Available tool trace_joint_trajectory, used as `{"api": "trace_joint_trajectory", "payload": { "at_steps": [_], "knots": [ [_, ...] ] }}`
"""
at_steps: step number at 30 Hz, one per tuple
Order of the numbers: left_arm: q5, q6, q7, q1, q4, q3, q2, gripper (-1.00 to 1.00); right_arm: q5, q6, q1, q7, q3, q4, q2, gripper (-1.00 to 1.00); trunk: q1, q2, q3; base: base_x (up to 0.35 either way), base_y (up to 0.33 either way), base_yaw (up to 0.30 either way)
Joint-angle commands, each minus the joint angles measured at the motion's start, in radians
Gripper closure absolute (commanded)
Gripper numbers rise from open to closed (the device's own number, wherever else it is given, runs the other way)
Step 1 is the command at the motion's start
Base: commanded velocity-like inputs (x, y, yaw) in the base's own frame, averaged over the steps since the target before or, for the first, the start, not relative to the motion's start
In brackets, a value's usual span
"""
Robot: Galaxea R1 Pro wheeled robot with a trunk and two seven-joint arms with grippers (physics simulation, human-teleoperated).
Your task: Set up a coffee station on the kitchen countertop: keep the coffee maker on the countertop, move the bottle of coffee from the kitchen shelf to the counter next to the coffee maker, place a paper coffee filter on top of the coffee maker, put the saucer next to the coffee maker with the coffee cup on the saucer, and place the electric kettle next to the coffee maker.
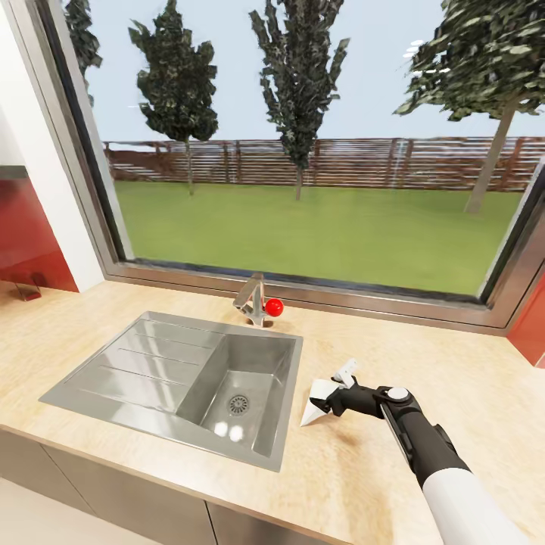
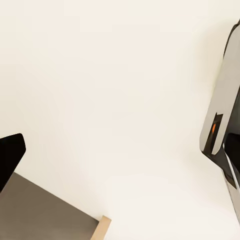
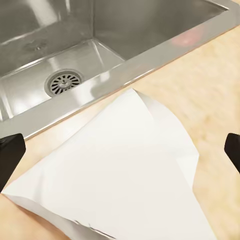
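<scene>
The paper coffee filter point(image 1: 318, 403) hangs as a white cone from the right gripper point(image 1: 333, 397) in the head view, just above the beige countertop point(image 1: 469, 393) and close beside the right rim of the steel sink point(image 1: 182, 375). It sits at about five o'clock from the faucet point(image 1: 252, 300) with its red knob point(image 1: 274, 306), and the gripper reaches it from four o'clock along the black and white right arm point(image 1: 431, 462). The fingers are closed on the filter's upper right part, its point hanging down toward seven o'clock, with a small shadow on the counter under it. Behind the sink a wide window point(image 1: 303, 151) shows grass, trees and a brown fence. In the left wrist view one dark fingertip point(image 2: 10, 157) of the left gripper sits at nine o'clock against a pale cream surface point(image 2: 110, 90), with a grey panel point(image 2: 45, 215) at seven o'clock and part of the robot's own body point(image 2: 225, 115) at three o'clock; I cannot tell whether those fingers are open or closed. In the right wrist view the filter point(image 3: 125, 175) spreads wide and white across the lower half, lying between the two dark fingertips point(image 3: 11, 155) seen at nine and three o'clock, its folded edge running toward one o'clock. Past it, at eleven o'clock, lies the sink basin point(image 3: 65, 55) with its round drain point(image 3: 63, 82), and the countertop point(image 3: 210, 85) shows at two o'clock.
</scene>
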Motion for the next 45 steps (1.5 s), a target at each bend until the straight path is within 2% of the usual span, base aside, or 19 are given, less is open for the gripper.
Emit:
{"api": "trace_joint_trajectory", "payload": {
  "at_steps": [1, 20, 21, 29, 30, 34, 45],
  "knots": [
    [-0.011, -0.006, 0.004, -0.002, 0.003, 0.007, 0.000, -1.00, 0.005, 0.006, -0.001, 0.007, -0.003, -0.002, 0.001, -1.00, 0.001, -0.002, -0.002, 0.000, 0.000, 0.000],
    [-0.010, -0.006, 0.004, -0.002, 0.002, 0.006, 0.000, -1.00, 0.005, 0.004, -0.001, 0.007, -0.003, 0.046, 0.005, -1.00, 0.001, -0.002, -0.002, 0.000, 0.000, 0.000],
    [-0.010, -0.006, 0.004, -0.002, 0.003, 0.006, 0.000, -1.00, 0.005, 0.004, -0.001, 0.007, -0.003, 0.047, 0.005, 1.00, 0.001, -0.002, -0.002, 0.000, 0.000, 0.000],
    [-0.010, -0.007, 0.004, -0.002, 0.003, 0.006, 0.000, -1.00, 0.005, 0.004, -0.001, 0.007, 0.000, 0.067, 0.007, 1.00, 0.001, -0.002, -0.002, 0.000, 0.000, 0.000],
    [-0.010, -0.007, 0.004, -0.002, 0.003, 0.006, 0.000, -1.00, 0.004, 0.004, -0.001, 0.007, 0.018, 0.069, 0.006, 1.00, 0.001, -0.002, -0.002, 0.000, 0.000, 0.000],
    [-0.011, -0.007, 0.004, -0.002, 0.003, 0.006, 0.000, -1.00, 0.003, 0.004, -0.001, 0.007, 0.036, 0.071, 0.005, 1.00, 0.001, -0.002, -0.002, 0.000, 0.000, 0.000],
    [-0.010, -0.007, 0.004, -0.002, 0.003, 0.006, 0.000, -1.00, 0.003, 0.004, -0.001, 0.007, 0.040, 0.070, 0.005, 1.00, 0.001, -0.002, -0.002, 0.000, 0.000, 0.000]
  ]
}}
